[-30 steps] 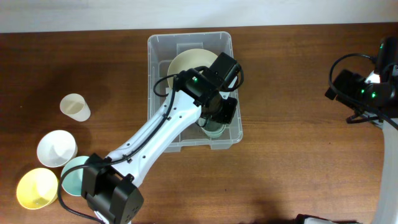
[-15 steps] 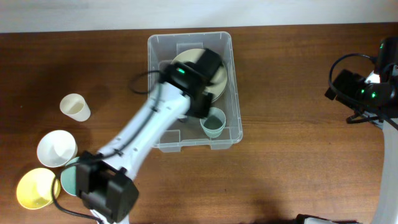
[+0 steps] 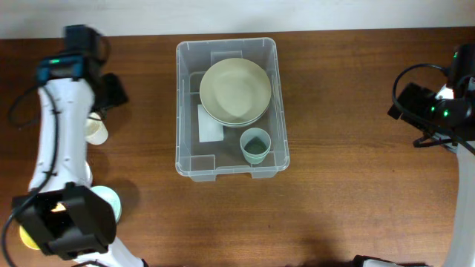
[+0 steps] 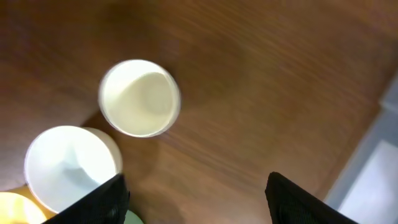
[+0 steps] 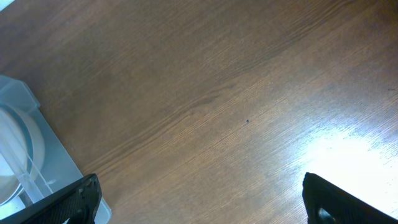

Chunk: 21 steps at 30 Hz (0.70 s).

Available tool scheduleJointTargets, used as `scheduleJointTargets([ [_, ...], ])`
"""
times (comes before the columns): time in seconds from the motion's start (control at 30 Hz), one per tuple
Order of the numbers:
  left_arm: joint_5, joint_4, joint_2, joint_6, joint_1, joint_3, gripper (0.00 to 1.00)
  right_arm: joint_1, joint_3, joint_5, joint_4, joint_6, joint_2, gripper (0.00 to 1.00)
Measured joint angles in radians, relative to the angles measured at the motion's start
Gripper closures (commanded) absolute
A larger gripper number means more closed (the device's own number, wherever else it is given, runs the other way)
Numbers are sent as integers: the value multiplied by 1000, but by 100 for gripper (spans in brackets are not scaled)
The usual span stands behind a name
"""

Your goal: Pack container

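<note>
Looking from overhead: container (image 3: 187, 159) sits mid-table (image 3: 349, 89), upright, open side up, its long axis running top to bottom of the view.

Contents:
- cream bowl (image 3: 235, 90) fills the far half, with a second rim showing just under it, so it looks like a stack
- green cup (image 3: 254, 146) stands upright in the near-right corner, just beside the bowl rim
- white label (image 3: 210, 122) lies on the bottom, left of the cup

Left gripper (image 4: 196, 186): fingers spread wide, nothing between them. It hangs over bare wood, well to the left of the container. The left arm (image 3: 56, 141) runs up the left side of the table.

Left wrist view shows, below the fingers:
- cream cup (image 4: 140, 98), upright and empty
- white bowl (image 4: 69, 165) right next to it; can't tell if they touch
- yellow bowl (image 4: 9, 208), only a sliver at the frame corner

Overhead also shows a teal bowl (image 3: 106, 200) near the arm's base, partly covered by the arm.

Right gripper (image 5: 200, 186): fingers spread wide, empty, over bare wood to the right of the container. One corner of the container shows at the left edge of the right wrist view. Right arm (image 3: 438, 111) sits at the far right table edge, well apart from the container.
</note>
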Motion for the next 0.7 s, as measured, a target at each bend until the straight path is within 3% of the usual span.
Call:
scheduleJointTargets([
  [0.5,19,33,275,8,108,3,23,0,0,0,0,-3,0,1],
  [0.6,19,33,320,8,111,3,30,0,0,0,0,-3,0,1],
  [0.7,19,32,340,9,111,3,55,0,0,0,0,-3,0,1],
])
